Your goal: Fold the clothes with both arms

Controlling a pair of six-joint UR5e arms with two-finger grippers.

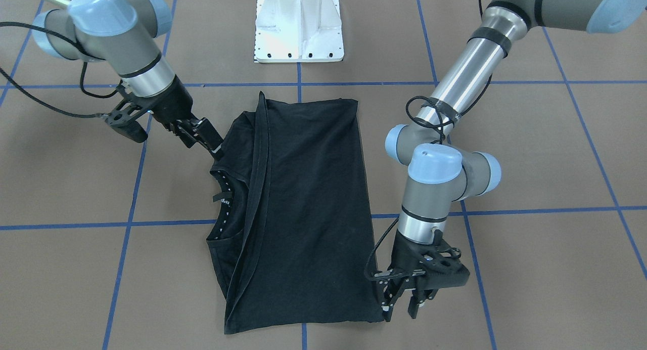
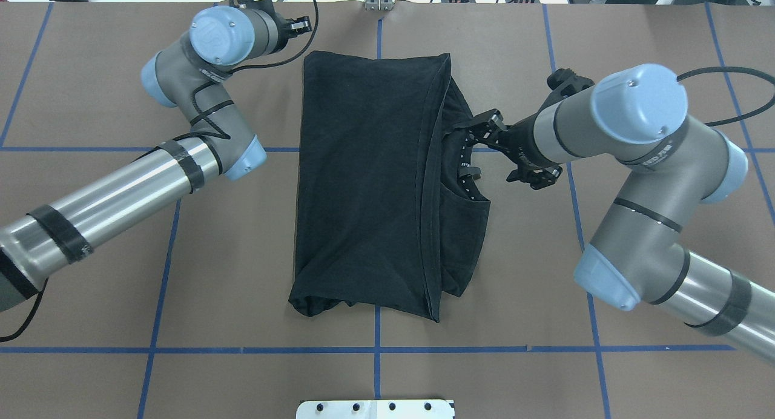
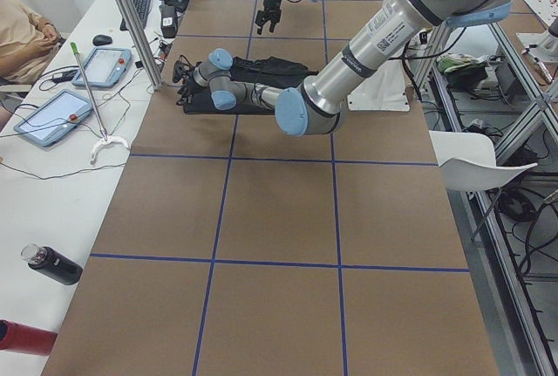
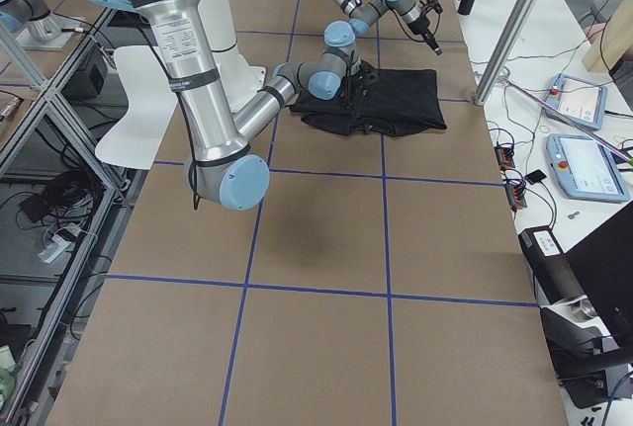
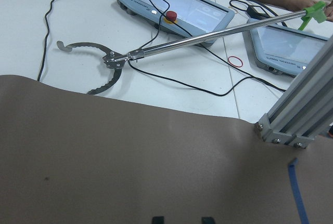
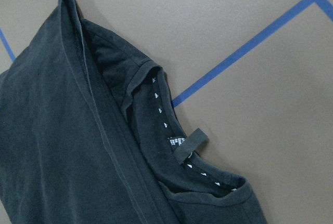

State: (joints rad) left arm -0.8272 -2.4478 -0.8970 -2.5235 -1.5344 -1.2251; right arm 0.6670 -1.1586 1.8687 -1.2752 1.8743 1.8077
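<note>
Got the T-shirt (image 2: 363, 177) lying flat mid-frame in the overhead view on the brown surface (image 2: 545, 273), folded into a long strip, plain black side up, long axis running top to bottom of that view. Showing collar (image 6: 161, 110) and one shoulder poking out past the stitched hem band (image 6: 104, 130) on the strip's right-hand side there

Key relation: right gripper (image 1: 216, 148) at upper left of the front-facing view, tip well above the shoulder edge by the collar, pointing in across the short axis. Neither clamped on cloth nor touching, no fingers in its wrist view. Left gripper (image 1: 402, 305) at lower right of the same view, pointing down just beside the strip's corner, jaws parted, nothing between them. Opposite long edges, then; left one looks closer to fabric

Soft matte knit, limp, rumpled at the overhead view's lower-left corner; expect layers to sag and slip on a lift. White-triangle neck tape and small hanger loop (image 6: 190, 145) inside the collar. Matte surface gridded with blue tape (image 2: 375, 349)
</note>
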